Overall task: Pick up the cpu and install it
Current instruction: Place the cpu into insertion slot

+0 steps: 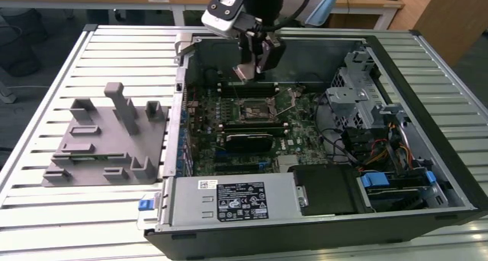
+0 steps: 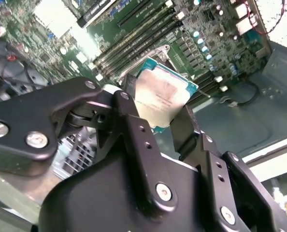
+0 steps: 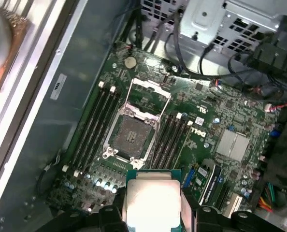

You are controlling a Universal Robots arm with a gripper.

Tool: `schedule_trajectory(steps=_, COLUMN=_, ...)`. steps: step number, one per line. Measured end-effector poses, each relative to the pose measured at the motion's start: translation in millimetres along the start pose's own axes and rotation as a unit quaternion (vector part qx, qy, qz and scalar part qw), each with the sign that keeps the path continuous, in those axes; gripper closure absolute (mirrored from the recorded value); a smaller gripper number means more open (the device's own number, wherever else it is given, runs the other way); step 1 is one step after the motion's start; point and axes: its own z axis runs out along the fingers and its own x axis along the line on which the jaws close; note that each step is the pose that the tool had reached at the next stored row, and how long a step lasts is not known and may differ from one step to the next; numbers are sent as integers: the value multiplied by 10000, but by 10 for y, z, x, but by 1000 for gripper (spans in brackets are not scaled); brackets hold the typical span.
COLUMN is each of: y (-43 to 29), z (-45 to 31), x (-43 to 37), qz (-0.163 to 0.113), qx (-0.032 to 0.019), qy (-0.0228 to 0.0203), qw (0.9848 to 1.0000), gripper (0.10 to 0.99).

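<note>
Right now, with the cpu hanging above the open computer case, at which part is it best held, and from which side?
By two opposite edges, as the gripper holds the cpu, jaws closing inward from both sides. It is a flat thin square, so an edge grip probably leaves both flat faces free to meet the socket.

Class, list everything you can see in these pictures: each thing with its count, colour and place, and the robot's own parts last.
cpu: one, silvery with green rim, in the gripper above the motherboard.
socket: one, dark, empty, on the motherboard.
motherboard: one, green, inside the case.
case: one, black, open on the table.
power supply: one, silver, inside the case.
tray: one, grey, on the table at the exterior view's left.
table: one, pale slatted, under everything.
gripper: one, black, shut on the cpu.
</note>
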Motion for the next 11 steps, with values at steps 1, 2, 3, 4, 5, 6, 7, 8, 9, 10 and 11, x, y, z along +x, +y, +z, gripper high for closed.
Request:
schedule_trajectory(steps=1, y=0, z=4, x=0, qz=85, qx=-1, qy=-3, qw=10000, gripper=553)
schedule_trajectory(steps=2, y=0, z=8, x=0, qz=170, qx=-2, qy=-7, qw=9999, gripper=553)
schedule_trajectory(steps=3, y=0, z=12, x=0, qz=254, qx=-4, qy=-10, qw=9997, gripper=553)
schedule_trajectory(steps=4, y=-1, z=17, x=0, qz=339, qx=-5, qy=-13, qw=9994, gripper=553)
schedule_trajectory(steps=5, y=-1, z=21, x=0, qz=422, qx=-6, qy=-17, qw=9991, gripper=553)
schedule_trajectory(steps=6, y=-1, z=24, x=1, qz=504, qx=-7, qy=-20, qw=9987, gripper=553)
schedule_trajectory(steps=7, y=-1, z=28, x=1, qz=584, qx=-8, qy=-23, qw=9983, gripper=553)
schedule_trajectory(steps=8, y=-1, z=31, x=1, qz=661, qx=-9, qy=-26, qw=9978, gripper=553)
schedule_trajectory(steps=9, y=-1, z=34, x=1, qz=742, qx=-11, qy=-30, qw=9972, gripper=553)
schedule_trajectory(steps=10, y=-1, z=38, x=2, qz=815, qx=-11, qy=-33, qw=9967, gripper=553)
schedule_trajectory(steps=11, y=0, z=43, x=3, qz=876, qx=-13, qy=-35, qw=9961, gripper=553)
